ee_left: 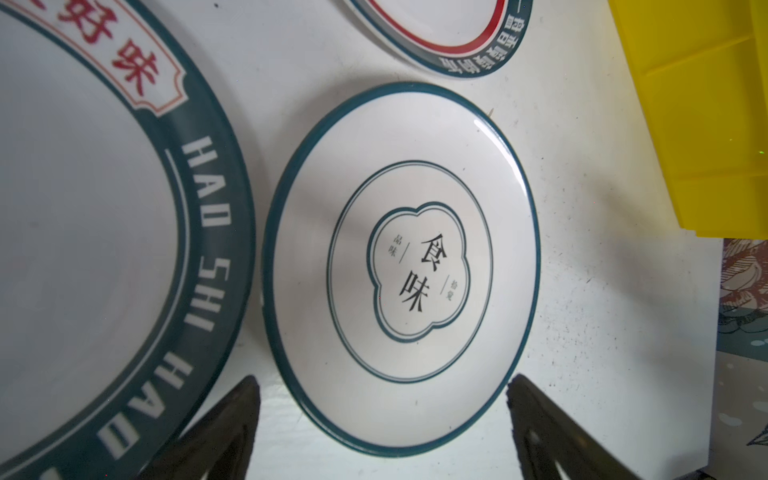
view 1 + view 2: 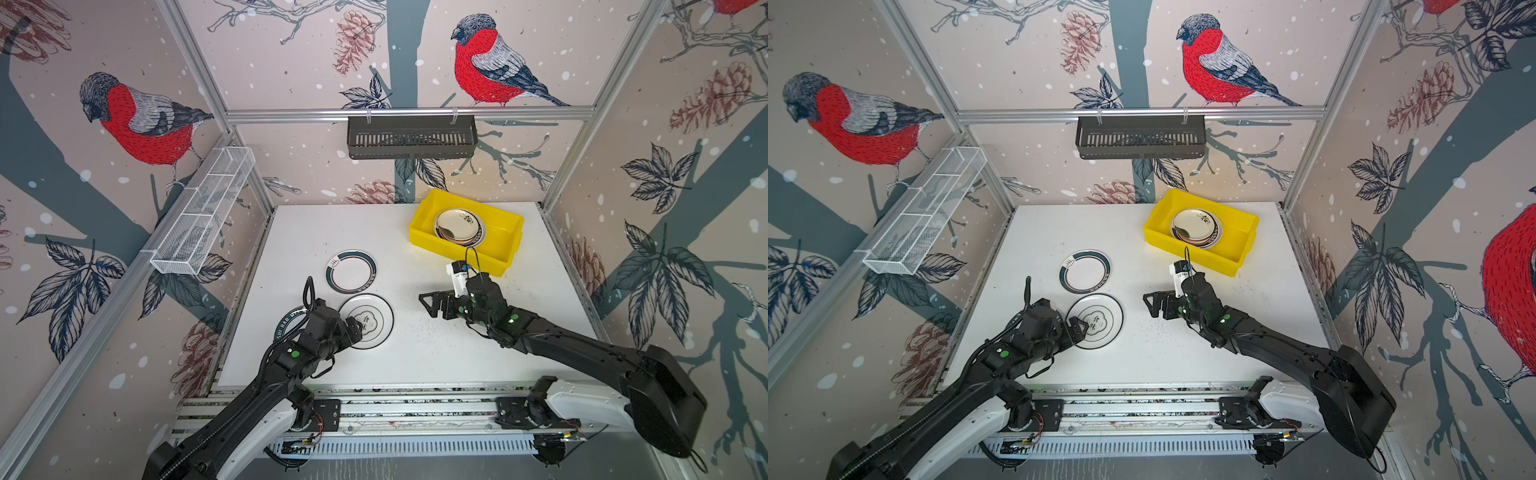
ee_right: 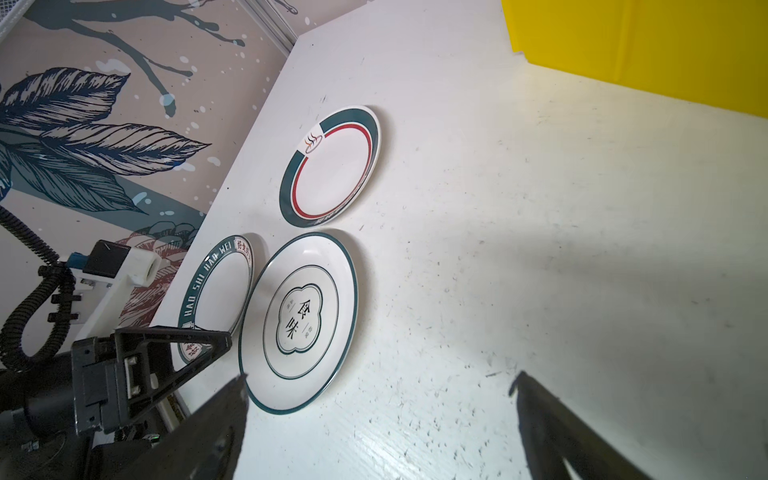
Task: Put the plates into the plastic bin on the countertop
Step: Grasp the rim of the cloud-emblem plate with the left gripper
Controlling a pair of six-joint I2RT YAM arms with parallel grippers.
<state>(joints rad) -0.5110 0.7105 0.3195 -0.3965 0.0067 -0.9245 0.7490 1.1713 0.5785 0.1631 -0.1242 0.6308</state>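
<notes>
Booth walled in bullfinch-and-pinecone paper, aluminium frame. White countertop (image 2: 415, 357), scuffed and speckled on its near half.

Plastic bin (image 2: 449, 251): far right of the countertop, set at an angle. It holds a stack of plates (image 2: 457, 226), a cream one with a small dark sprig on top.

Three plates are not yet binned, all lying flat left of centre:
- teal-and-red-rimmed plate (image 2: 351, 271), farthest of the three
- thin-ringed plate (image 2: 380, 320) with a clover emblem, just nearer
- lettered-rim plate (image 3: 216, 299), just left of the ringed one, mostly hidden under the left arm in both top views

Left gripper (image 1: 382, 380): jaws spread wide, nothing held, low at the ringed plate's near-left edge. Contact with it cannot be told.

Right gripper (image 2: 428, 306): jaws wide, empty, above bare countertop between the loose plates and the bin.

Handling, as a judgement: the plates look stiff, glazed and slick, likely to chip if dropped. Lying flat, each offers only its raised rim. Best hold is probably a pinch across the near rim, one finger worked under the lip. The neighbouring plate sits close, so clearance is tight on the left.
</notes>
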